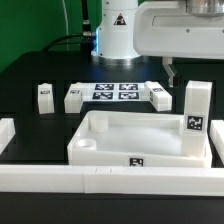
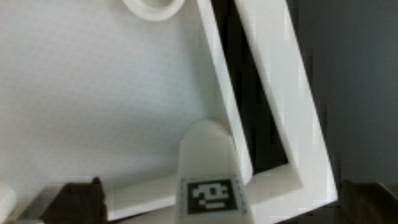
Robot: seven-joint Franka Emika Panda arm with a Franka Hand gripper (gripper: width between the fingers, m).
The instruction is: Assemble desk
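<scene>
Between desk panel and border rail, narrow dark gap.

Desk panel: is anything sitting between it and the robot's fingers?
Only the upright leg, standing at the panel's corner on the exterior view's right, close to the fingers. Nothing else visible is in the way.

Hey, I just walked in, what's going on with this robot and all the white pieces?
A robot arm is putting a desk together. The desk panel lies on the black table inside white border rails, with one leg standing upright at its corner on the exterior view's right. Three more legs sit loose beside the marker board. The pincer hangs above the panel near the upright leg; it is open.
</scene>
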